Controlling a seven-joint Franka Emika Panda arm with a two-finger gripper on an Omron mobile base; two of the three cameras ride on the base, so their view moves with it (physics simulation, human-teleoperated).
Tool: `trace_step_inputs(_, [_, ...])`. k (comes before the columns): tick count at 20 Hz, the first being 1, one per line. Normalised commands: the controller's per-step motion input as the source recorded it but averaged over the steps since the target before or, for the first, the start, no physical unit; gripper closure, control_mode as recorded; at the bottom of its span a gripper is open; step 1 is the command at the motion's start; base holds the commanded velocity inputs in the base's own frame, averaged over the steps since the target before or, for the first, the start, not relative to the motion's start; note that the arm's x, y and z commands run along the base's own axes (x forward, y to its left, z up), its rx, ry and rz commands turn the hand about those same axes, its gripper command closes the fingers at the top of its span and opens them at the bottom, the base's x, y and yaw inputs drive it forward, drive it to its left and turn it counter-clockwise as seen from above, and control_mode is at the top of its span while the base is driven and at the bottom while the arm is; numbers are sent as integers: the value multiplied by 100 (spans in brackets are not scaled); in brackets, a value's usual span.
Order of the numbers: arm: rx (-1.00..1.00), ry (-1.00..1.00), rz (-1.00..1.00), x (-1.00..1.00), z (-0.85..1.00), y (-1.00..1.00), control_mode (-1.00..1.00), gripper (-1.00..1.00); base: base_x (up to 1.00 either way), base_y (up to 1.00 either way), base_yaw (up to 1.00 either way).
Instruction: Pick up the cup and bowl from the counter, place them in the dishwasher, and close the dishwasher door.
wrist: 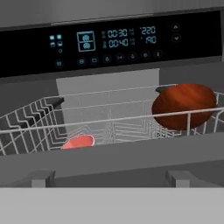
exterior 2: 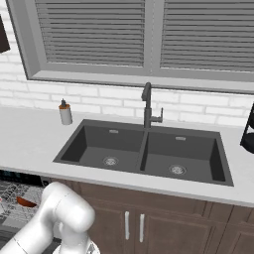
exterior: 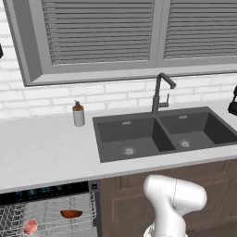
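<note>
Fingers spread, grasping nothing. Bowl (wrist: 184,106) and cup (wrist: 78,141) racked ahead in the dishwasher (wrist: 113,43); door probably lying below, yet to close.

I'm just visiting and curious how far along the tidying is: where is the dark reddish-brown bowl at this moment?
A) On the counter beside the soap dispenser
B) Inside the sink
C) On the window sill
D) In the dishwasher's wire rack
D: the bowl rests in the grey wire rack of the dishwasher, below its lit control strip, to one side of the cup.
</note>
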Motion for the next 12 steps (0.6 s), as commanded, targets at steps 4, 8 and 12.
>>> trace_step_inputs(4, [0,-11,-16,70,-6,-16,-100,-100,0,0,0])
trace_step_inputs(8, [0,-10,-15,80,-2,-20,-100,-100,0,0,0])
trace_step_inputs(12, [0,-8,-14,91,-1,-24,-100,-100,0,0,0])
